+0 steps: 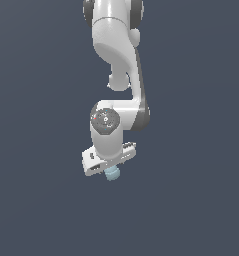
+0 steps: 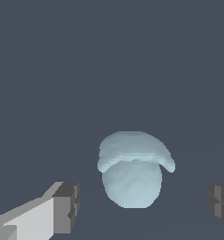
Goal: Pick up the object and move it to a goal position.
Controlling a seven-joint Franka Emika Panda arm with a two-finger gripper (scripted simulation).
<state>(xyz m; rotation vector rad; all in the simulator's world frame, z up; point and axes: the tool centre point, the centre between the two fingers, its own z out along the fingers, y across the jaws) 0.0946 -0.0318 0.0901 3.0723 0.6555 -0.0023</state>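
Franka arm's white gripper (image 2: pixel 139 206) hangs wide open astride the pale blue-grey lumpy blob (image 2: pixel 133 171), fingers (image 2: pixel 66 206) clear on either side, apparently lined up for grasping

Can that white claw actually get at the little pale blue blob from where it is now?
Probably yes. The gripper is open, and the blob sits between its two fingers with a clear gap on each side. Nothing else shows around it to block the close.
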